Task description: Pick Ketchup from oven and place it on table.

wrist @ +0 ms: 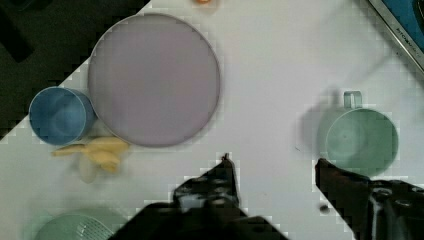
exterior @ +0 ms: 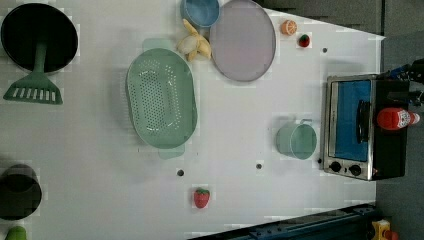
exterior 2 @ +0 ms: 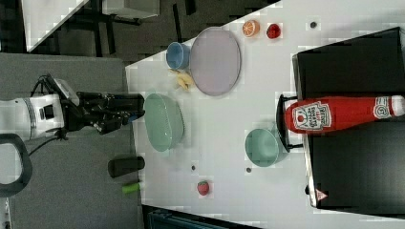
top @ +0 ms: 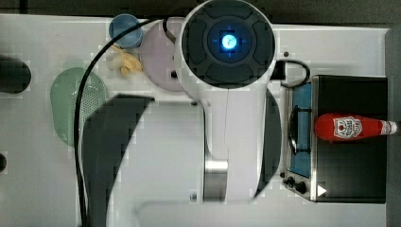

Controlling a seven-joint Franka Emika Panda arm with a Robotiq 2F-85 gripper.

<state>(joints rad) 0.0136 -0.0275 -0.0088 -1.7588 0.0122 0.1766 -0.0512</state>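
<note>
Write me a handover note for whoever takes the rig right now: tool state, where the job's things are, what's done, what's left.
Tool: open, empty, up above the table, near the green mug.
Ketchup: lying on its side on top of the oven, cap pointing away from the door.
Oven door looks closed.
Done: nothing yet; bottle untouched.
Left: reach the oven top, grasp the bottle, set it on a free patch of table.

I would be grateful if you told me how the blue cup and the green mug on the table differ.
The blue cup shows no handle, while the green mug has one. The blue cup touches the lilac plate, with the banana beside it; the green mug stands alone in front of the oven. In the left view the green mug looks a little wider. Both stand upright and look empty.
</note>
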